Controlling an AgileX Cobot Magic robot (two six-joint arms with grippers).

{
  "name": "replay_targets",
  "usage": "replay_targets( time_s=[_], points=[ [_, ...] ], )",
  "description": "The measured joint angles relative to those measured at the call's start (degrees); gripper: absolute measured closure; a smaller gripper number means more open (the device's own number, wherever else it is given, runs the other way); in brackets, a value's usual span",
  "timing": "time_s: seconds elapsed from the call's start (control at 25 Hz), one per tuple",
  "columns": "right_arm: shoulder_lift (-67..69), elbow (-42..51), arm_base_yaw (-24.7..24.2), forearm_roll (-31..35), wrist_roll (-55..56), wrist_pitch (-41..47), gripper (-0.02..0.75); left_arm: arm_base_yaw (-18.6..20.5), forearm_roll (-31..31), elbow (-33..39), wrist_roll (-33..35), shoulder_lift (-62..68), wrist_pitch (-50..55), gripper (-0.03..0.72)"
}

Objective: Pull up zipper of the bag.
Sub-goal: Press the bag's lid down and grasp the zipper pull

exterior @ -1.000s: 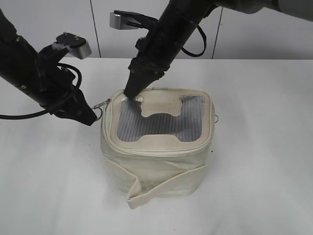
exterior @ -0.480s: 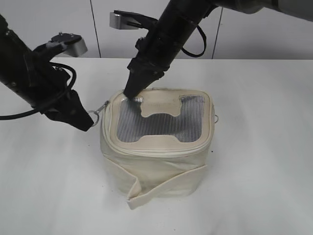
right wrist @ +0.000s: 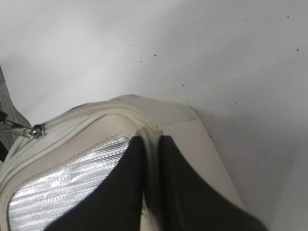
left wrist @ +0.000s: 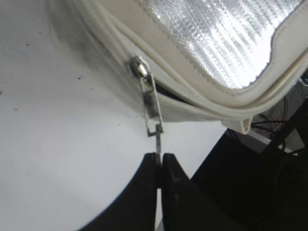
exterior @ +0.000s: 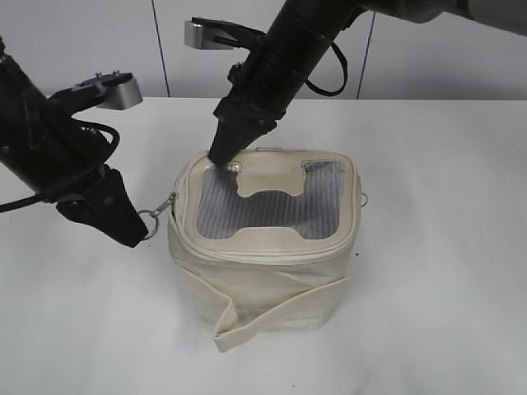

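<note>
Since the earlier frames the left gripper [exterior: 136,234] has drawn down and away from the small boxy cream faux-leather bag [exterior: 263,271], hauling the silver metal ring pull [exterior: 151,219] with it, so the slider [left wrist: 138,67] has travelled along the thin cream zipper track [exterior: 272,251] a little way down the rim's left side. The bag sits near the middle of the white table [exterior: 445,271], its grey mesh top panel [exterior: 263,210] with the H-shaped cream patch facing up and its loose cream strap [exterior: 272,317] hanging down the front. In the left wrist view the left jaws are pressed together on the thin wire of the ring just below the flat pull tab [left wrist: 151,108]. The right gripper [exterior: 221,154] bears on the bag's far-left top corner; in the right wrist view its jaws are nearly closed, pinching a narrow fold of the cream rim between them. Judging by the sagging walls and creased front, the bag is light and soft and would slide or buckle if pulled unbraced, so that steadying hold matters. The ring is small, hard and likely slippery; the firmest purchase seems to be on it or the tab, pulling along the track.
</note>
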Motion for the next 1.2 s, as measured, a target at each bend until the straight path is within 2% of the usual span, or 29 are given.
replay_targets(
  time_s=[0.36, 0.48, 0.6, 0.92, 1.2],
  points=[
    [0.0, 0.0, 0.0, -0.1, 0.3, 0.0, 0.675, -0.2, -4.3, 8.3, -0.4, -7.6, 1.1, 0.691],
    [0.0, 0.0, 0.1, -0.1, 0.4, 0.0, 0.675, -1.7, -5.7, 10.3, -0.5, -9.9, -0.1, 0.691],
    [-0.1, 0.0, 0.1, -0.1, 0.5, 0.0, 0.675, -5.1, -7.3, 11.0, -0.5, -10.9, -1.7, 0.691],
    [-0.1, 0.0, 0.1, -0.3, 0.5, 0.0, 0.675, -18.6, -8.6, 11.3, -5.1, -10.9, -12.6, 0.691],
    [-0.1, 0.0, 0.0, -0.3, 0.5, 0.0, 0.675, -26.7, -12.4, 10.8, -5.4, -9.0, -22.5, 0.691]
  ],
)
